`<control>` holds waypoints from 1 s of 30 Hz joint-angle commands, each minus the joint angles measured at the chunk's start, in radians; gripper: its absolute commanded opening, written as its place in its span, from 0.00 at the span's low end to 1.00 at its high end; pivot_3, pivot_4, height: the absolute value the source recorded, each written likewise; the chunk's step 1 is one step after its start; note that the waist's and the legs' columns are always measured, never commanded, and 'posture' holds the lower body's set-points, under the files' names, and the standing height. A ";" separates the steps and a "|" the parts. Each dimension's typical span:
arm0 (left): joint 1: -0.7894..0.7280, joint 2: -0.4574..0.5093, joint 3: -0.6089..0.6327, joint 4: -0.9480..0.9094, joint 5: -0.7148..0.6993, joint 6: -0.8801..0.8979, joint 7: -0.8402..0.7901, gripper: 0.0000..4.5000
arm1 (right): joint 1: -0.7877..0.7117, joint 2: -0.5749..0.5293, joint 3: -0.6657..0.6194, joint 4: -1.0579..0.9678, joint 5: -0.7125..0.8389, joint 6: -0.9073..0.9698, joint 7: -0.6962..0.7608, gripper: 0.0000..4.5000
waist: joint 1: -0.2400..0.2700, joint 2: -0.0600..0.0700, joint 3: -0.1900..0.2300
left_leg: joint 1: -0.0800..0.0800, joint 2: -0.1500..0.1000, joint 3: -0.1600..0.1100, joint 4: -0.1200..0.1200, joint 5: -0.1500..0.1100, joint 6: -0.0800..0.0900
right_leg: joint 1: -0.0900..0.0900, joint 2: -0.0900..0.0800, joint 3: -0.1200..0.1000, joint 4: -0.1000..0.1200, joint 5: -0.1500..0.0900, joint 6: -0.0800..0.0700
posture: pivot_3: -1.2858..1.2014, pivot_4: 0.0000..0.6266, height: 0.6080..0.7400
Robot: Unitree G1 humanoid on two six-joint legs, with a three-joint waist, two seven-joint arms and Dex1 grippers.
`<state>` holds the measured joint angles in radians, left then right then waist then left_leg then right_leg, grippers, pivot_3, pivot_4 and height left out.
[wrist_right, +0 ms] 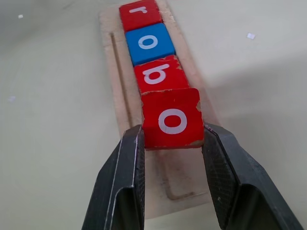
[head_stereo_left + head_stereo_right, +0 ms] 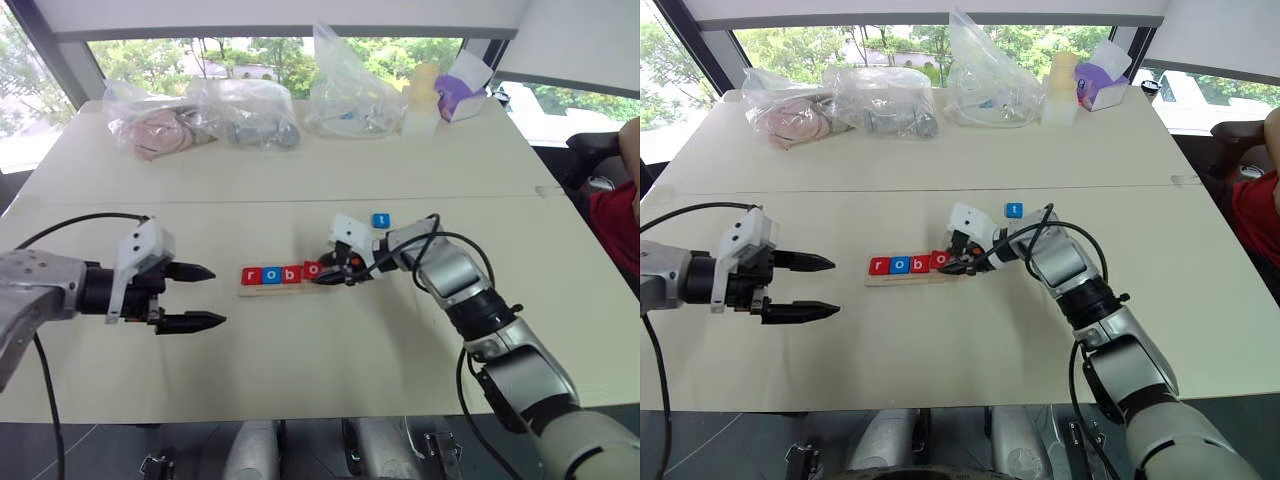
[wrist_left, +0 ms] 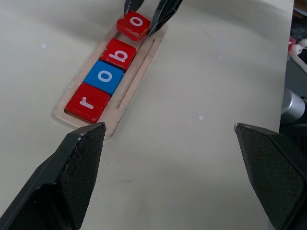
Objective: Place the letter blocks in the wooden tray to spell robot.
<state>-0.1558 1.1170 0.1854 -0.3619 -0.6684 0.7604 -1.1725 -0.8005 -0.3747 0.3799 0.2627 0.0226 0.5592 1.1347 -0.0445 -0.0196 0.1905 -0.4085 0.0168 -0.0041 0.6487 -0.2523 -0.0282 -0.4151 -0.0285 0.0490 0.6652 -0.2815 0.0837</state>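
3 letter blocks (image 1: 148, 48) in wooden tray (image 1: 115, 96), 1 gripped, 1 outside

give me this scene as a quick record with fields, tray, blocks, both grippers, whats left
wooden tray: flat on the white table, between the two grippers
in tray: red r block, blue o block, red b block, side by side
red o block: held tilted at the fourth slot, not yet lying flat
blue t block: loose on the table, behind the right arm
right gripper: shut on the red o block
left gripper: open, holding nothing, beside the tray's r end
left to do: seat the o, then add the t
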 commanded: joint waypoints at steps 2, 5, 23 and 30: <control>0.015 -0.006 0.045 -0.042 -0.025 0.013 0.019 1.00 | -0.029 0.005 0.005 0.013 0.002 -0.047 0.007 0.25 | 0.000 0.000 0.000 | 0.000 0.000 0.000 0.000 0.000 0.000 | 0.000 0.000 0.000 0.000 0.000 0.000 | 0.52 0.24 0.96; 0.024 -0.009 0.050 -0.051 -0.029 0.017 0.028 1.00 | -0.033 0.005 0.016 0.024 -0.004 -0.069 0.014 0.25 | 0.000 0.000 0.000 | 0.000 0.000 0.000 0.000 0.000 0.000 | 0.000 0.000 0.000 0.000 0.000 0.000 | 0.52 0.24 0.96; 0.031 -0.027 0.052 -0.063 -0.037 0.027 0.063 1.00 | -0.071 0.017 0.002 0.064 0.003 -0.127 0.008 1.00 | -0.001 0.000 0.000 | 0.000 0.000 0.000 0.000 0.000 0.000 | 0.000 0.000 0.000 0.000 0.000 0.000 | 0.52 0.24 0.96; 0.033 -0.039 0.059 -0.071 -0.041 0.037 0.071 1.00 | -0.101 -0.015 -0.106 0.052 0.042 -0.172 -0.046 1.00 | 0.002 0.000 0.000 | 0.000 0.000 0.000 0.000 0.000 0.000 | 0.000 0.000 0.000 0.000 0.000 0.000 | 0.52 0.24 0.96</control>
<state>-0.1199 1.0764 0.2130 -0.4126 -0.6920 0.7983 -1.1055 -0.9035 -0.3782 0.3105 0.3590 0.0349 0.3986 1.0915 -0.0420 -0.0199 0.1902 -0.4085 0.0166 -0.0050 0.6486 -0.2523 -0.0282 -0.4147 -0.0292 0.0485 0.6653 -0.2814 0.0838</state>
